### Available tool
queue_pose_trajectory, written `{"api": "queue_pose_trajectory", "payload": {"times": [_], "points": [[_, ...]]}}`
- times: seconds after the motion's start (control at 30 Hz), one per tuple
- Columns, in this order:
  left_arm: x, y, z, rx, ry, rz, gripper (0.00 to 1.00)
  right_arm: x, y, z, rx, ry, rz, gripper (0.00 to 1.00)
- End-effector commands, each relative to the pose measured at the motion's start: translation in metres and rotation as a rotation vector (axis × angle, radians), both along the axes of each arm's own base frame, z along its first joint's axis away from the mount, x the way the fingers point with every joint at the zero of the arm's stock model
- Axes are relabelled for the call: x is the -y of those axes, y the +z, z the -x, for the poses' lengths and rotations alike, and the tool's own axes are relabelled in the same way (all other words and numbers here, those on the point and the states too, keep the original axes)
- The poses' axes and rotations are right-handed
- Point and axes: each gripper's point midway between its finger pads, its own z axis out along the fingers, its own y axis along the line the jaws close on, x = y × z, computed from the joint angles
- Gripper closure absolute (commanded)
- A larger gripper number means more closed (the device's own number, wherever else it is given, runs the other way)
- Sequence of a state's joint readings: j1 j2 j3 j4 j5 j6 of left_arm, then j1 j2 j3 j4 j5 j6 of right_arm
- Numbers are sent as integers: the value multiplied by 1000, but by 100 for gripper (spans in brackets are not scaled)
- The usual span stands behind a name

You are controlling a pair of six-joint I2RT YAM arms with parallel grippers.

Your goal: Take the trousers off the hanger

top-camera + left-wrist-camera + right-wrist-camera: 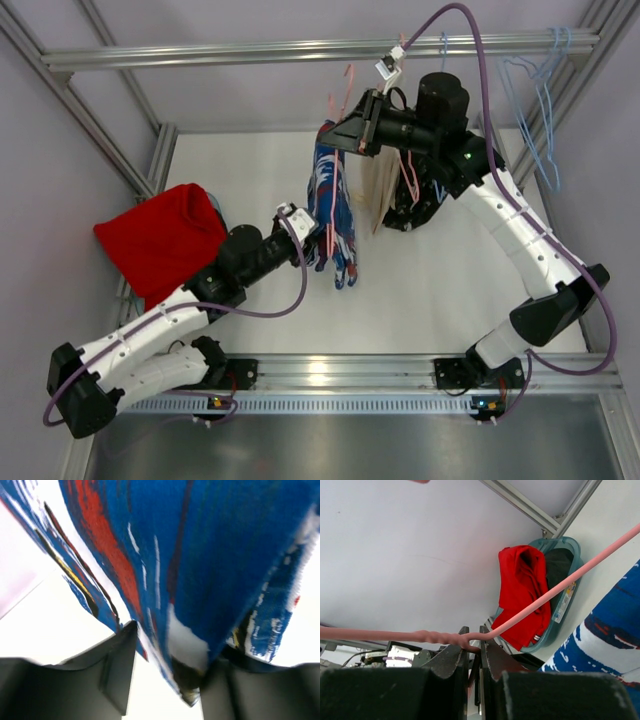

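**Above the bench: trousers on the hanger, one tool clamped, one half open**

High over the white bench (430,290), the right tool (473,630) has its jaws pressed almost together on the wire of the pink hanger (545,597), pinching it just beside a twisted section. From that hanger hang the blue trousers (330,200), patterned in white and red, drooping down on the left. The beige trousers (378,190) hang just beside them on the right, partly hidden under the right arm.

From the left, the left tool (175,665) reaches in at the lower part of the blue trousers. Its jaws stand about half apart, with the patterned fabric hanging between them. The cloth lies against the right finger, while a sliver of bench shows between it and the left finger (120,670). A firm pinch does not show.

At the left edge of the bench, a red cloth (160,240) is draped over a teal basket (565,605). A dark garment (415,210) hangs below the right arm. Blue hangers (540,110) dangle from the frame rail (250,50) at the far right.
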State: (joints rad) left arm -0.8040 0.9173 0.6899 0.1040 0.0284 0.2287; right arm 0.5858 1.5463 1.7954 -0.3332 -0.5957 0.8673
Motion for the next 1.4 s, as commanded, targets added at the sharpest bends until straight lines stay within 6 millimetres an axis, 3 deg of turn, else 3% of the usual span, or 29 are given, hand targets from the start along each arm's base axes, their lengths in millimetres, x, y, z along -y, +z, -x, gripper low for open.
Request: {"api": "queue_pose_trajectory", "payload": {"times": [0.0,0.2,0.37,0.63,0.97,1.23,1.33,1.37], "points": [[-5,64,-9,118,65,156,55,9,63,21,157,30,-140,100],[-5,82,-1,123,35,212,74,8,58,18,152,34,-132,100],[2,77,15,104,-58,196,67,9,57,16,156,33,-129,100],[-2,70,23,94,-73,172,59,14,58,17,159,35,-138,100],[6,73,16,90,-73,178,54,13,54,21,140,60,-148,100],[9,79,-3,96,-9,189,50,11,57,27,137,77,-159,100],[4,80,-15,110,57,176,55,11,58,29,141,79,-160,100],[0,80,-19,115,88,174,62,11,57,29,141,79,-159,100]]}}
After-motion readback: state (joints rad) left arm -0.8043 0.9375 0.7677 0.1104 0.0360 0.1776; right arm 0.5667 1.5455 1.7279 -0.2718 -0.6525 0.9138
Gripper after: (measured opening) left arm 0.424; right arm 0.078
